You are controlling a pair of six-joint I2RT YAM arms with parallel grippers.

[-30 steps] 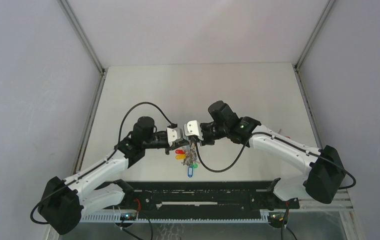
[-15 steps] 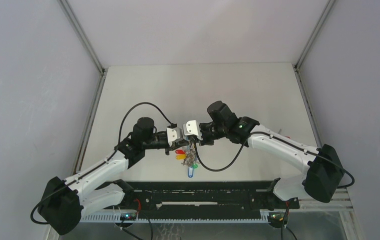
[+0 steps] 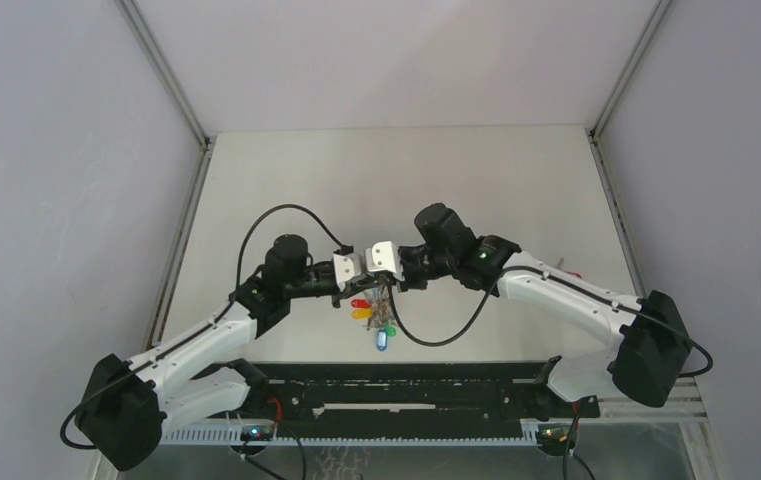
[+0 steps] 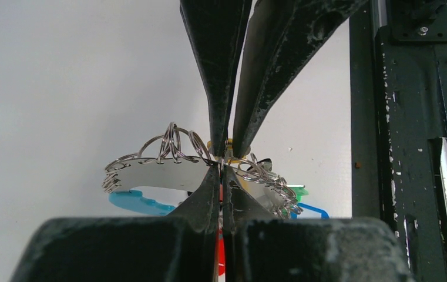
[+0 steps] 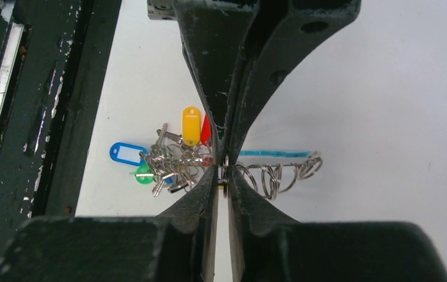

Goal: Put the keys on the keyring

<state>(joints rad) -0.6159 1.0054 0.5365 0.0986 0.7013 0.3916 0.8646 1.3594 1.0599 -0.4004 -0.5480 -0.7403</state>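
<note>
1. Pale grey walls close in a white tabletop (image 3: 406, 170). Both arms meet above its near-middle part, well clear of the side edges.
2. The left gripper (image 4: 222, 170) is pressed together, pinching the rim of the keyring (image 4: 156, 176) where one of the small wire rings sits.
3. The right gripper (image 5: 223, 176) meets it tip to tip from the other side. Its fingers stand a thin slit apart, and I cannot tell whether they grip anything.
4. The keyring is a flat grey loop edged with many small split rings, with a cyan section (image 5: 274, 154). It is held off the surface between the two grippers.
5. The keys hang in the bunch just beside the fingertips, with the yellow tag (image 5: 191, 124) and red tag (image 5: 206, 130) side by side. Blue and green tags dangle towards the near edge.
6. Judging by this, the threading looks close to done, but the fingertips hide the join. Confirming it and letting go appear to remain.
</note>
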